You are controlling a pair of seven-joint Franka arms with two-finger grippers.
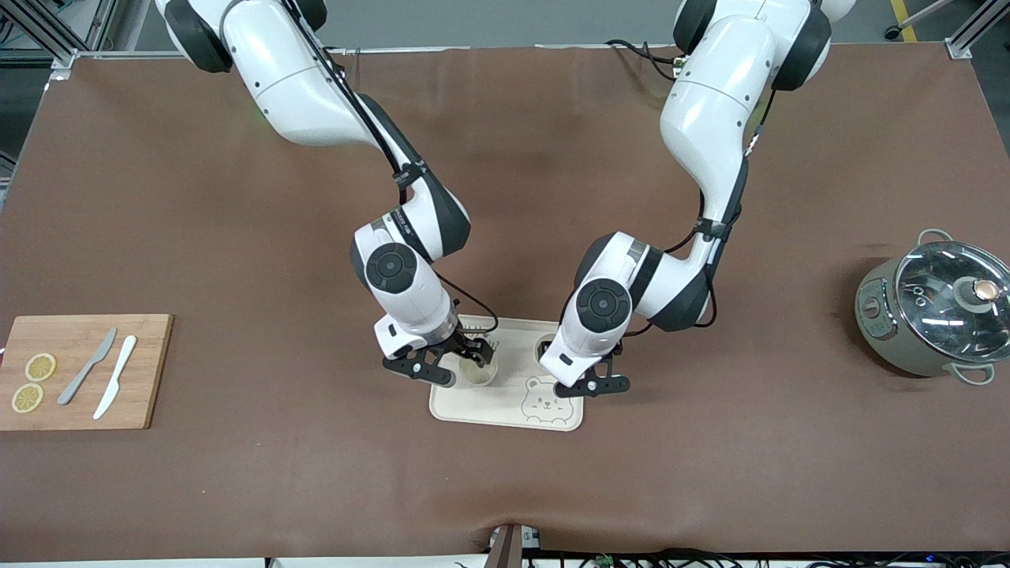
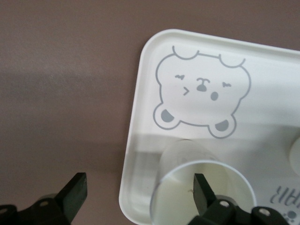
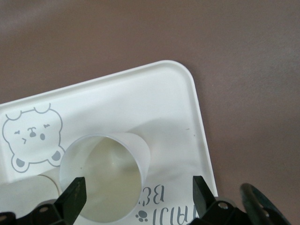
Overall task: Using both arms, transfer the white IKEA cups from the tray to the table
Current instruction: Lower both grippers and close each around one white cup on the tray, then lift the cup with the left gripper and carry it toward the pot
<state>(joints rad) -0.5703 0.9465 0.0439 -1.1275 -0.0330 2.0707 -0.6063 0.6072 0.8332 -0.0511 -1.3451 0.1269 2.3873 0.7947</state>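
On the cutting board (image 1: 83, 371) lie two lemon slices (image 1: 33, 382) and two knives (image 1: 102, 376). On the bear tray (image 1: 505, 406) stand two white cups, both empty. The right gripper (image 1: 461, 359) hangs open, one finger over its cup (image 1: 479, 371); the left gripper (image 1: 592, 384), open, straddles the other cup (image 1: 546, 349) rim. Light, stiff, likely slippery: pinch the wall. The lidded pot (image 1: 931, 312) stands well apart.
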